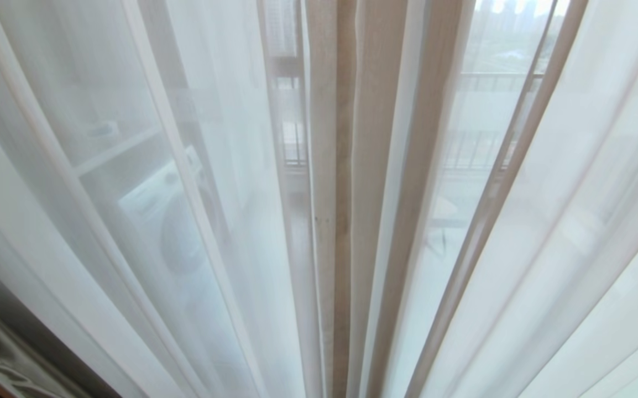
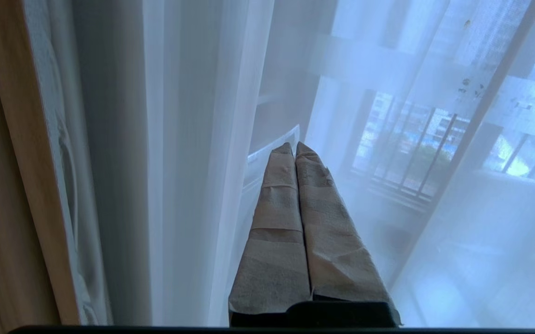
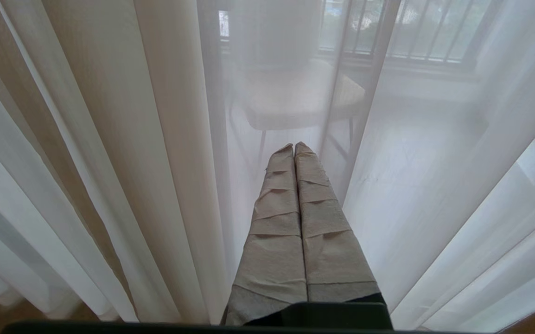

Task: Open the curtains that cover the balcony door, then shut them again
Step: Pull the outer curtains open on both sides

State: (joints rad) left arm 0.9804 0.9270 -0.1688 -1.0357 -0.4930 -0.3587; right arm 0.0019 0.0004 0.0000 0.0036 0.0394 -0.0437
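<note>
The curtains hang drawn across the whole head view: white sheer (image 1: 545,221) on both sides and a narrow strip of cream-beige fabric (image 1: 346,166) in the middle. Neither gripper shows in that view. My left gripper (image 2: 294,144) is shut with nothing between its taped fingers, and it points into the sheer (image 2: 193,162). The balcony door's frame (image 2: 464,139) shows dimly through the cloth. My right gripper (image 3: 294,144) is shut and empty too, facing sheer (image 3: 434,162) just beside the beige folds (image 3: 110,139). I cannot tell whether either tip touches the cloth.
A washing machine (image 1: 158,215) and a pale chair (image 3: 295,97) stand behind the sheer, with barred windows (image 2: 411,148) beyond them. A wooden wall edge (image 2: 12,162) runs close beside the left arm.
</note>
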